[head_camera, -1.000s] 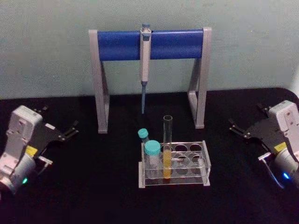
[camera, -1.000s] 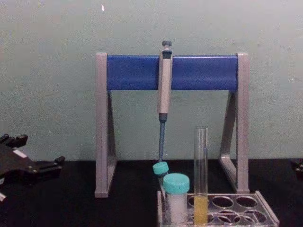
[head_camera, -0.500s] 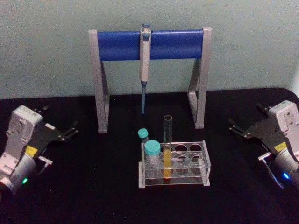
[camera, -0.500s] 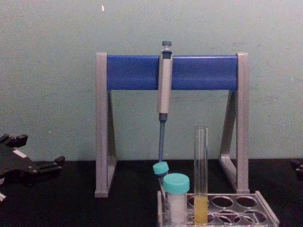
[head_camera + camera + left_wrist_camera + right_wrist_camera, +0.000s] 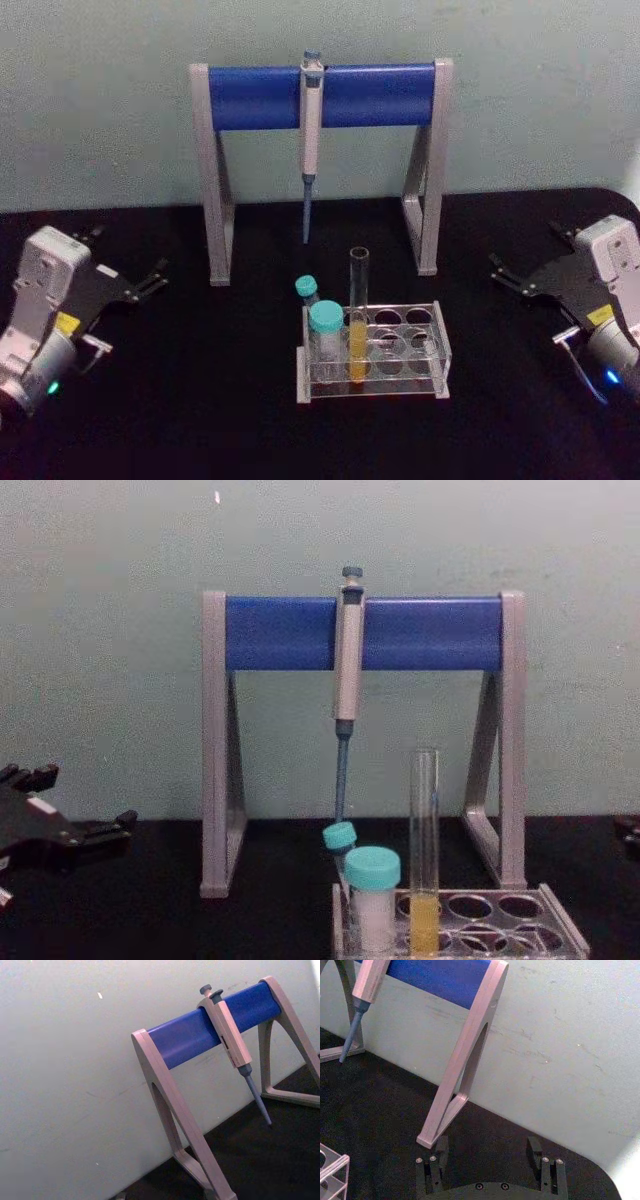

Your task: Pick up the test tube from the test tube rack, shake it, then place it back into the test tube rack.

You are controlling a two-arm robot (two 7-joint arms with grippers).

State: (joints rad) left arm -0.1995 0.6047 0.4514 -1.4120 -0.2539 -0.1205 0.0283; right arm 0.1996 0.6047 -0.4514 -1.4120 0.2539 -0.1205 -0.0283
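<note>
Apparently upright, test tube [image 5: 358,300] in rack [image 5: 410,379]

Head looks down, chest looks level (lower, nearer); every view shares the pipette stand [image 5: 260,97].

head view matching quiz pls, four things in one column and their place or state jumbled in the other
1 test tube
2 pipette
3 test tube rack
4 left tool

a hangs from the blue bar
b open, at the far left
c upright, yellow liquid in its lower part
d clear plastic with round holes on top

Pairs: 1-c, 2-a, 3-d, 4-b
</note>
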